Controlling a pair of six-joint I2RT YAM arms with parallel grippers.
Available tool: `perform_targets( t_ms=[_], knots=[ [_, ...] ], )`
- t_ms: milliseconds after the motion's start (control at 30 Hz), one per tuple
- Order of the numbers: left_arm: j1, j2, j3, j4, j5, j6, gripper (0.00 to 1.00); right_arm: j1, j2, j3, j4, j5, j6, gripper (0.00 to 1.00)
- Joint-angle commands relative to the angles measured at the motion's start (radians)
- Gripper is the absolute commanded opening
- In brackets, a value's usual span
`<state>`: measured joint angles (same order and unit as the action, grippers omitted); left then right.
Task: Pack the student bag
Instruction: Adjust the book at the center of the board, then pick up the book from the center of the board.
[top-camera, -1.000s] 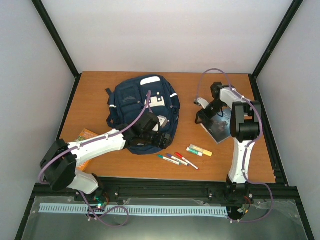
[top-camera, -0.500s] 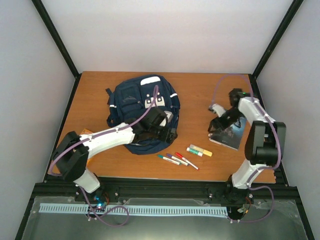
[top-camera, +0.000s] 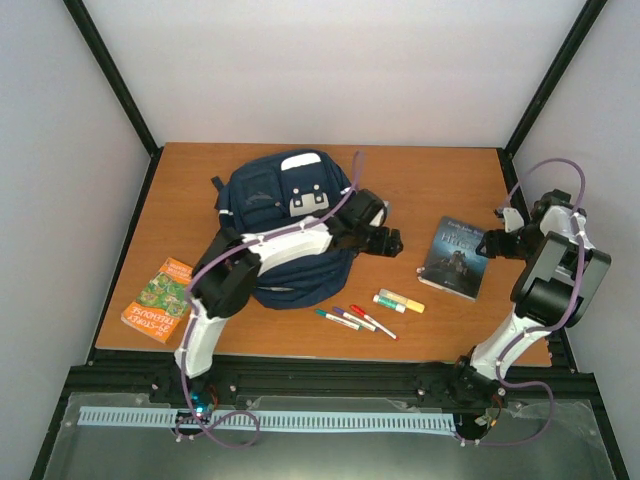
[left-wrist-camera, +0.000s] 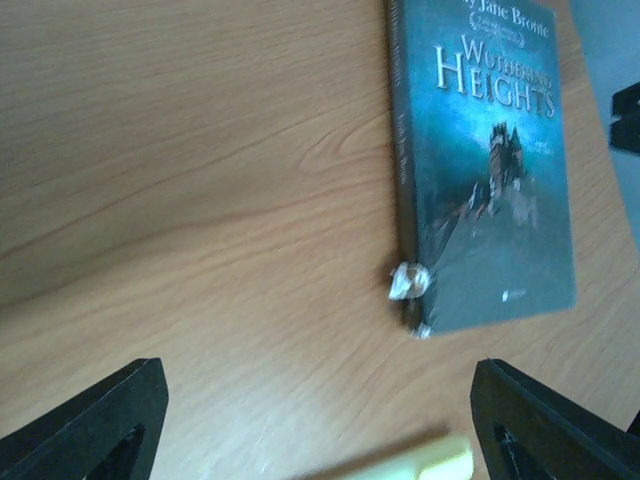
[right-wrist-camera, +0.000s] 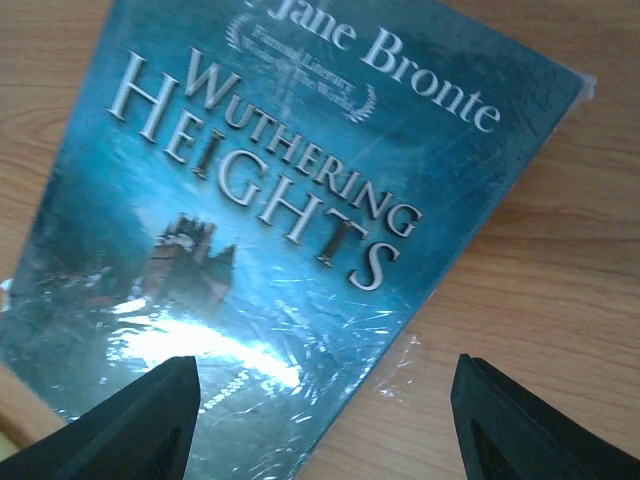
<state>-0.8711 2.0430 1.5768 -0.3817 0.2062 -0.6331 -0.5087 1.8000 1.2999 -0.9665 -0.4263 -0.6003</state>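
Clearly the student bag (top-camera: 262, 196) lies flat at the back left of the table (top-camera: 430, 175); soft, floppy fabric, I judge, sagging when lifted, so I'd pinch a zip edge or strap. The left gripper (top-camera: 391, 242) and right gripper (top-camera: 497, 243) both stand spread and empty, flanking the book (top-camera: 455, 258).

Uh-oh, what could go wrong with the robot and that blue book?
The open left pincer and right pincer sit on either side of the same book, so they might bump. The book lies flat in shiny plastic wrap, so it may slip. The left arm stretches over the backpack and could drag it.
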Motion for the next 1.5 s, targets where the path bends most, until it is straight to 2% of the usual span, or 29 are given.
perform_targets(
  t_ms=[0,100,267,367,500,867,1100,1467],
  knots=[
    [-0.020,0.149,0.200,-0.032,0.077,-0.066,0.85,-0.007,0.053,-0.012,0.050,0.029,0.019,0.70],
    [-0.020,0.224,0.269,-0.039,0.089,-0.095,0.85,-0.007,0.090,-0.016,0.067,0.039,0.024,0.69],
    [-0.020,0.299,0.348,-0.039,0.092,-0.117,0.85,-0.007,0.134,-0.017,0.077,0.017,0.036,0.58],
    [-0.019,0.343,0.378,-0.043,0.097,-0.128,0.85,-0.005,0.157,-0.013,0.072,-0.003,0.037,0.48],
    [-0.020,0.396,0.428,-0.055,0.127,-0.142,0.84,0.008,0.185,-0.014,0.060,-0.017,0.037,0.42],
    [-0.019,0.444,0.420,0.037,0.277,-0.249,0.81,0.112,0.198,-0.076,0.079,-0.041,0.062,0.42],
    [-0.020,0.458,0.370,0.124,0.385,-0.357,0.85,0.139,0.194,-0.082,0.086,-0.071,0.096,0.42],
    [-0.020,0.462,0.300,0.541,0.459,-0.611,0.86,0.197,0.206,-0.131,0.098,-0.119,0.117,0.42]
  ],
)
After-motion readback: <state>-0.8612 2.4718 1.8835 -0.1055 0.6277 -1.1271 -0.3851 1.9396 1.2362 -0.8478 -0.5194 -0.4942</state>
